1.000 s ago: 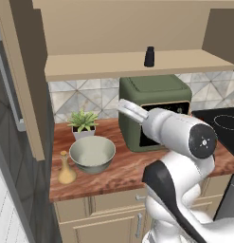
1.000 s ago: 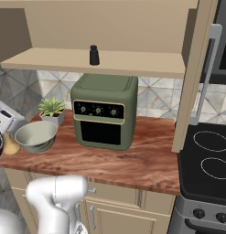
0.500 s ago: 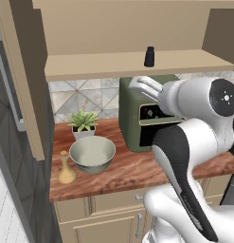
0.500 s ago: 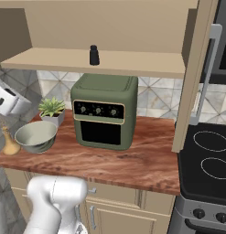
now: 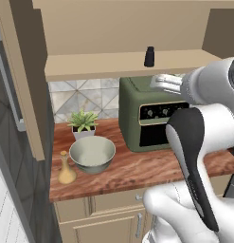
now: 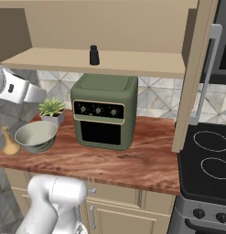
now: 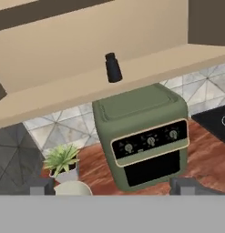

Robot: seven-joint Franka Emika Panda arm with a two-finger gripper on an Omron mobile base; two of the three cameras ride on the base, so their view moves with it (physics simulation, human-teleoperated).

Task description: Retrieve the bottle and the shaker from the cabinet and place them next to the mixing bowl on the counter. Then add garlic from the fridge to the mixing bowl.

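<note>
The gripper [image 7: 113, 185] hangs with its jaws spread wide and empty, well short of the cabinet shelf [image 7: 63, 98]. Up and ahead of the jaws, the dark shaker [image 7: 113, 68] stands upright on that shelf. Directly ahead and below sits a green countertop oven [image 7: 143, 139]. Lower and to the left of the jaws, the mixing bowl [image 5: 92, 154] rests on the wooden counter [image 5: 137, 167], the tan bottle [image 5: 66, 168] just beside it and a potted plant [image 5: 82, 123] just behind.

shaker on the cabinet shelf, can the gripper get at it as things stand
Probably yes: the shaker stands alone on the open shelf, nothing in front of it, and the gripper faces it with fingers apart, though some way off.
</note>
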